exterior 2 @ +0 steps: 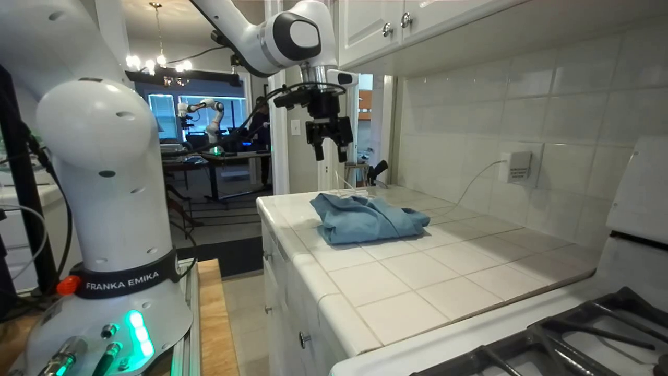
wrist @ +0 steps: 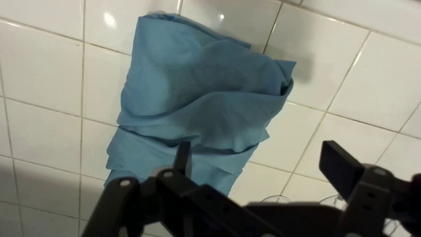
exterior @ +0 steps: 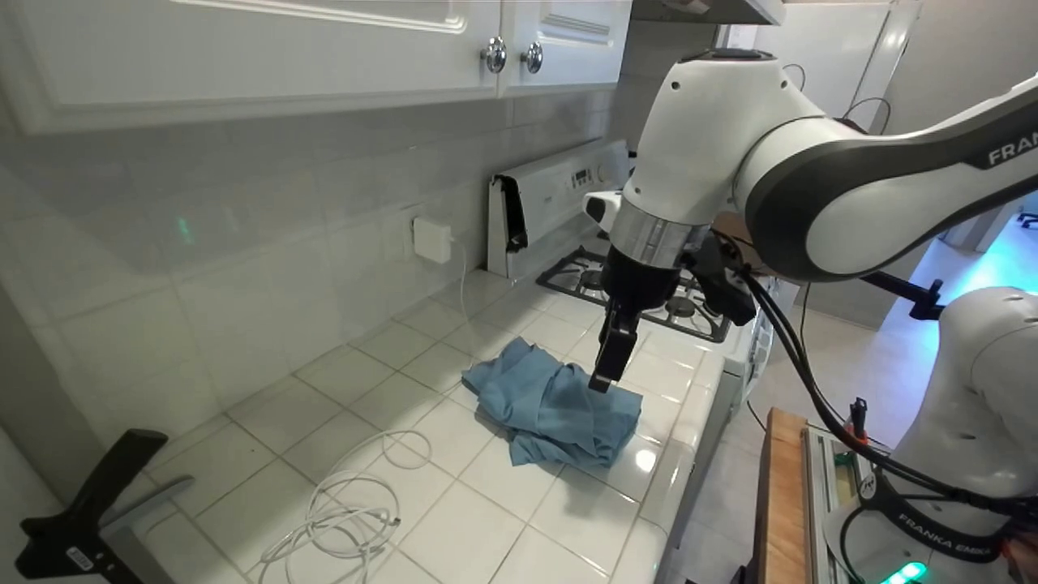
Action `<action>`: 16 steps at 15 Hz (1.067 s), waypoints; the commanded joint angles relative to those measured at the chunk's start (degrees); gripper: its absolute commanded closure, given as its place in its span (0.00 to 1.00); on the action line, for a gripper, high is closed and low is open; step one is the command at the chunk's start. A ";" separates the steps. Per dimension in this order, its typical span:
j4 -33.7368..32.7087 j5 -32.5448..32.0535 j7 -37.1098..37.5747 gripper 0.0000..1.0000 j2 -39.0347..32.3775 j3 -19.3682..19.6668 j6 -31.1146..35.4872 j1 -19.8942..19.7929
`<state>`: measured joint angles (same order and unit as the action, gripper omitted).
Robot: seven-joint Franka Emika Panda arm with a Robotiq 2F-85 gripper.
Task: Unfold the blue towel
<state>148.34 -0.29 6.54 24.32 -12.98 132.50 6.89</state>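
Hovering higher than the blue towel (exterior: 551, 405); in an exterior view my end effector (exterior 2: 331, 155) has clear air between its tips and the cloth. Fingers (wrist: 340, 161) point down, spread wide, nothing held. Towel lies on the tiled desk (exterior: 503, 519) near the stove (exterior: 559, 193), strip of tile between them. It's bunched: my wrist view gets stacked folds, deep creases running across, pointed corners poking out at one side, soft shadow on top. Same view, one finger overlaps the cloth, the other shows against tile; can't tell exactly which bit of towel I'm over. White charger (exterior: 431, 241) on the wall (exterior: 268, 268) close to the stove, cord (exterior: 463, 284) hanging off it. White cable (exterior: 324, 519) in loose loops on the desk, farther from the stove than the towel. Black-handled tool (exterior: 69, 535) farther from the stove again, at the desk's end, partly out of view. White cabinets (exterior: 259, 65) up on the wall, higher than the stove. My base (exterior 2: 94, 318) shows in both exterior views, out past the stove's front, floor (exterior: 722, 495) between, green lights (exterior 2: 140, 334) on it. Way back beyond the desk, on the side away from the stove, another white arm (exterior 2: 213, 125) and a person (exterior 2: 260, 136) in dark clothes, blurry.
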 commanded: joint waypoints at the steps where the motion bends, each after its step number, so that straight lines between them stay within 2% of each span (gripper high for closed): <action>1: 0.26 -1.61 1.74 0.00 -0.92 0.06 0.16 0.22; 6: -0.58 -2.22 5.73 0.00 -7.67 -2.88 0.56 0.99; 11: -2.67 -13.71 16.51 0.00 -13.87 -6.59 -0.19 -0.42; 12: -3.23 -16.09 18.37 0.06 -15.04 -6.80 -0.84 -0.34; 14: -4.11 -19.13 20.91 0.32 -17.14 -6.64 -1.41 0.24; 16: -4.95 -21.42 22.55 0.48 -19.20 -6.33 -1.37 0.93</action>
<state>146.25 -17.51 25.40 9.24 -19.17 132.44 7.26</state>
